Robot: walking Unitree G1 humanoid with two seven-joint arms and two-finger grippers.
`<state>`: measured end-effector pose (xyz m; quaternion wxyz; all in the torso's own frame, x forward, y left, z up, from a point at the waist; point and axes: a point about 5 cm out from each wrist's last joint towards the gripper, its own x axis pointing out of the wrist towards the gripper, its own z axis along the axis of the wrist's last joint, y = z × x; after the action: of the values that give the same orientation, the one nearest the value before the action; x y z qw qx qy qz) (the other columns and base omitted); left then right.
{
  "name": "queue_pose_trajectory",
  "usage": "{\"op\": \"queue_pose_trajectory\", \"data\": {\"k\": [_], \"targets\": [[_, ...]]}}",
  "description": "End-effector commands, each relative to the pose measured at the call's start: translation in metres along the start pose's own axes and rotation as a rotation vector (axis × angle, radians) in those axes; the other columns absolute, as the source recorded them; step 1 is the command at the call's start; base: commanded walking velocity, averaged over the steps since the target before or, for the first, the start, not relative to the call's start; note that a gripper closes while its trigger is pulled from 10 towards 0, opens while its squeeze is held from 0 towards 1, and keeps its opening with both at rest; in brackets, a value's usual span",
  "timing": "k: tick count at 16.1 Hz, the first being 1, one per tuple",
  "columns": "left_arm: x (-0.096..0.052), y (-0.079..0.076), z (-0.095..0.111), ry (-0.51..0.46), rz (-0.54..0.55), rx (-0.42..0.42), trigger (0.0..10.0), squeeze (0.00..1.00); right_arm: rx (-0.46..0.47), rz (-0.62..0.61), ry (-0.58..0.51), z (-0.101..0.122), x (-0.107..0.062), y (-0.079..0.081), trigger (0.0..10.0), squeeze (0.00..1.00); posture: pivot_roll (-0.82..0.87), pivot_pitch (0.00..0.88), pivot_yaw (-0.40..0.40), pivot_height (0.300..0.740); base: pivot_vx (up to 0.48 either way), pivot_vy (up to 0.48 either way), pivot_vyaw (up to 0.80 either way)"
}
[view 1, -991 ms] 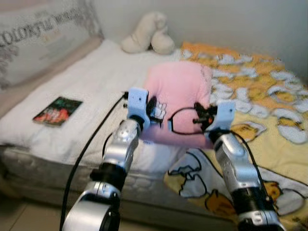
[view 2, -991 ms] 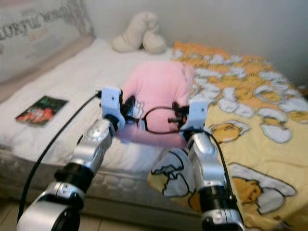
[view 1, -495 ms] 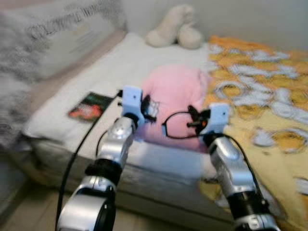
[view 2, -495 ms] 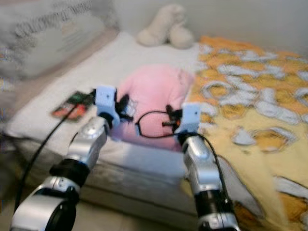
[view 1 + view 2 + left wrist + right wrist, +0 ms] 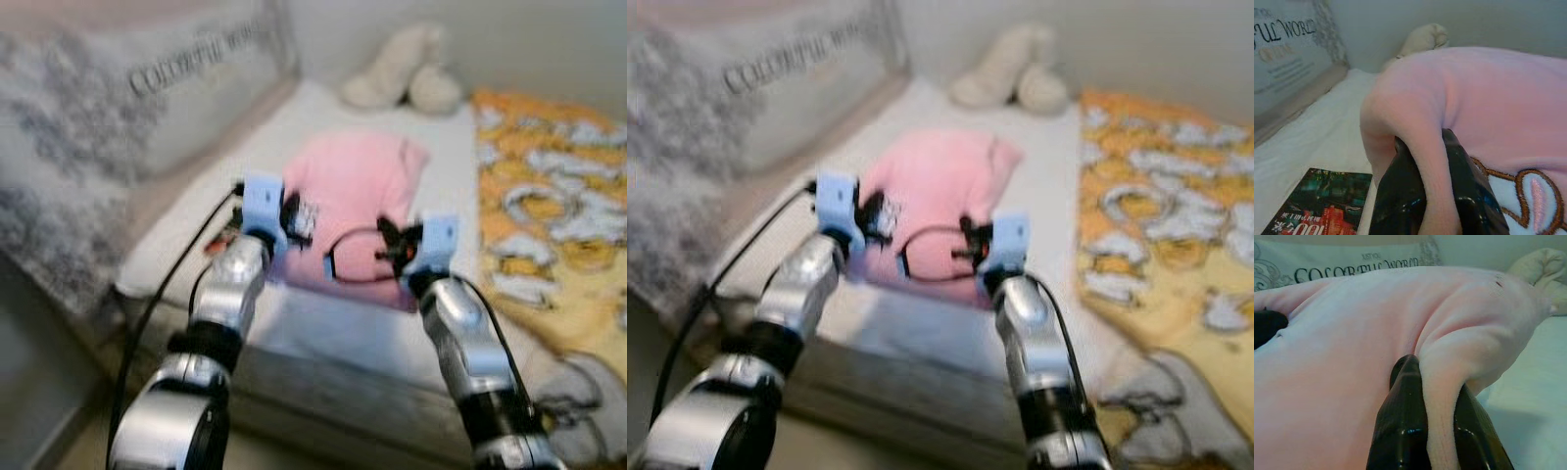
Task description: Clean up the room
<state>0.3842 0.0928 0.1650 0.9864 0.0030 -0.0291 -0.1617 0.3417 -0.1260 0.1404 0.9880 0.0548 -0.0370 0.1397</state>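
A: What do the two arms have hold of?

B: A pink plush pillow, held up and carried over the white bed sheet. The left gripper has its two black fingers pinched tight on a fold at the pillow's near left corner. The right gripper is clamped the same way on a fold at the near right corner, with pink fabric squeezed up between its fingers.

A: Where is the pillow over the bed?

B: Roughly mid-bed, stretching from the near edge of the mattress towards the far wall. Its near edge is between the two wrists. The left wrist view shows a white patch with a brown outline and a pink shape stitched on it.

A: Anything else around it?

B: A paperback book with a dark red and green cover lies flat on the sheet just left of the pink pillow, beside the left gripper. On the far left stands a large grey pillow printed with "COLORFUL WORLD". A cream plush toy rests at the far end by the wall. To the right, a yellow blanket with white cartoon figures covers that side of the bed and hangs over the near edge.

A: Are the head views sharp?

B: No, both are blurred.
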Motion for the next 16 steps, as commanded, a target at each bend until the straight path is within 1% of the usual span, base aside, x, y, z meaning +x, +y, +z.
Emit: {"op": "queue_pose_trajectory", "data": {"k": [1,5,10,16], "targets": [[0.0076,-0.0092,0.0133,-0.038,-0.034,0.025,10.0,0.0,-0.014,-0.031,-0.046,0.0095,-0.0006,-0.0085,10.0,0.0,-0.05,0.0,0.0,0.74,0.307,0.368,0.0],[0.0085,-0.0062,0.0129,-0.03,-0.043,0.023,10.0,0.0,-0.013,-0.043,-0.047,0.0085,-0.002,-0.0093,10.0,0.0,-0.06,0.0,0.001,0.74,0.308,0.367,0.0],[0.0099,-0.0012,0.0132,-0.021,-0.05,0.037,10.0,0.0,-0.008,-0.042,-0.041,0.0048,-0.0034,-0.0057,10.0,0.0,-0.06,0.0,0.001,0.74,0.307,0.368,0.0],[0.0099,-0.0006,0.0114,-0.013,-0.046,0.045,10.0,0.0,-0.006,-0.04,-0.037,0.0038,-0.0035,-0.0051,10.0,0.0,-0.05,0.0,0.001,0.74,0.308,0.368,0.0]]}}
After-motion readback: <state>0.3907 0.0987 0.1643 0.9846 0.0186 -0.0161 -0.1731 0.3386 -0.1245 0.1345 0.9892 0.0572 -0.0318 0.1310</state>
